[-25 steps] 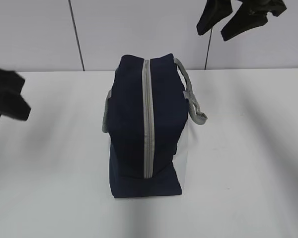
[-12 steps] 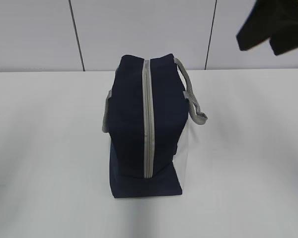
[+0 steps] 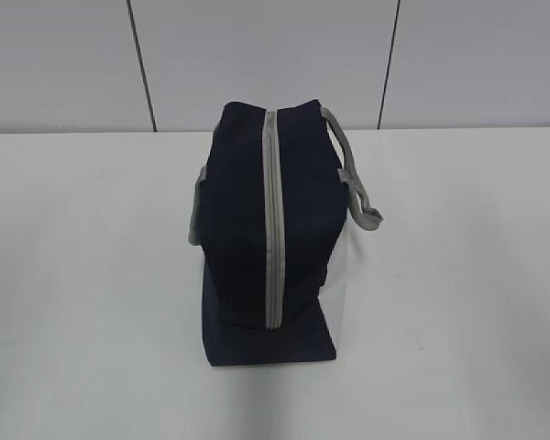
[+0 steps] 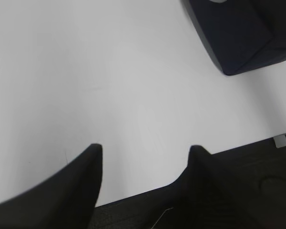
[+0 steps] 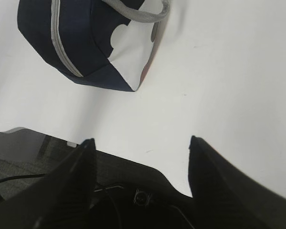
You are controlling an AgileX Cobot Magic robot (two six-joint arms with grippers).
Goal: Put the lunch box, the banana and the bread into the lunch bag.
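Standing lunch bag (image 3: 257, 238) well apart from both end effectors.

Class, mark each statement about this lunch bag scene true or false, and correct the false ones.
1. The lunch bag has its zipper closed. True.
2. A banana lies on the table beside the bag. False: no banana is visible.
3. The left gripper holds nothing. True.
4. The right gripper grips the grey handle. False: it is open, away from the bag.
5. The bag is red. False: navy blue.
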